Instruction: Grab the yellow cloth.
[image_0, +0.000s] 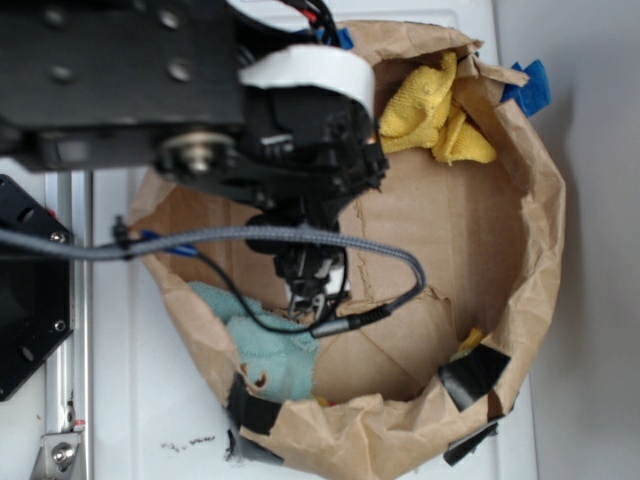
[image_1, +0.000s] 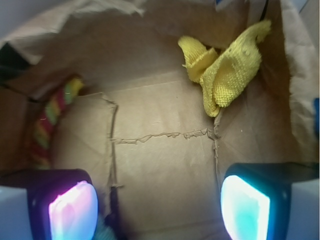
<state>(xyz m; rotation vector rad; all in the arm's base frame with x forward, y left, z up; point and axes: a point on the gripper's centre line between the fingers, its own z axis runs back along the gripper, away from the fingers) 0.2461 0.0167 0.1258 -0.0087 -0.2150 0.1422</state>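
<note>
Two glowing pads (image_1: 73, 210) of the end effector (image_1: 160, 207) stand wide apart in the wrist view, one pink at the left and one teal at the right, with nothing between them but bare cardboard. In the exterior view the end effector (image_0: 305, 290) hangs low inside a round enclosure made of brown paper (image_0: 545, 200), above the teal cloth (image_0: 268, 350), which is fuzzy and lies against the near wall; if they touch, I cannot tell. A grey braided cable (image_0: 250, 238) loops across the arm.

Under the pads the floor is flat cardboard (image_1: 165, 165) with torn seams, and it is free all the way to the yellow cloth (image_1: 225, 70). This cloth is soft terry, bright yellow, folded and bunched. It lies at the far side, in the corner against the crumpled paper wall, partly leaning up on it. Its long axis runs on a diagonal in the wrist view, from the upper right down toward the middle.

At the left wall lies a striped object (image_1: 52, 117) in red, yellow and green, blurred. Black tape (image_0: 472, 375) holds the paper rim, and the enclosure stands on a white counter (image_0: 580, 420).
</note>
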